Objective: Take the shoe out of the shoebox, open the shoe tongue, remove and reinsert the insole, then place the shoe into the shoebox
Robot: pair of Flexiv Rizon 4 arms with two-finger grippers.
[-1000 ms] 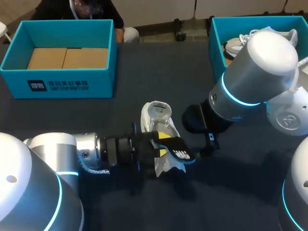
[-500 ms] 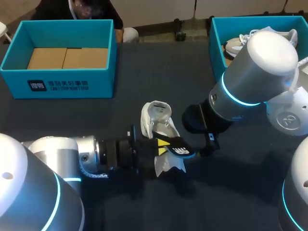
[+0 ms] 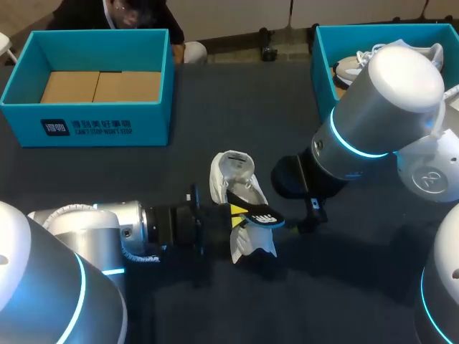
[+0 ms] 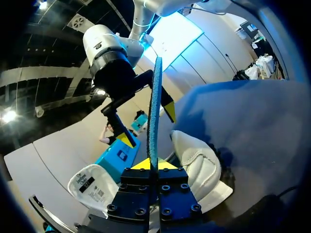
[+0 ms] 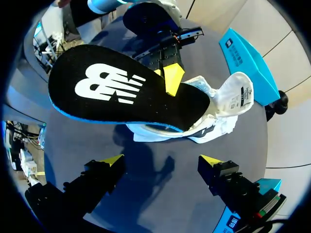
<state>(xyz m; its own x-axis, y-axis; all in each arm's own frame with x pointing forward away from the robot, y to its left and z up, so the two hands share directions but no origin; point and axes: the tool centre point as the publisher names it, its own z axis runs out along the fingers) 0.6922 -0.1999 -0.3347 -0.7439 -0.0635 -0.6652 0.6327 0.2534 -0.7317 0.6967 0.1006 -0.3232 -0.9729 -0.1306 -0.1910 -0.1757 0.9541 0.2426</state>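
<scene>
left gripper [image 4: 154,165] jaws clamped | right gripper [image 5: 162,160] jaws wide, apparently angled down

The left jaws are clamping the insole [image 4: 154,111] from both sides. It is standing edge-on between them, a thin blue strip rising straight ahead. The white shoe [image 4: 199,167] is lying on the desk [image 4: 252,121] just beside and under them. Ahead, the right jaws are hanging spread, a yellow fingertip [image 4: 127,141] showing either side of the insole. A teal box [image 4: 116,158] is sitting beyond.
</scene>
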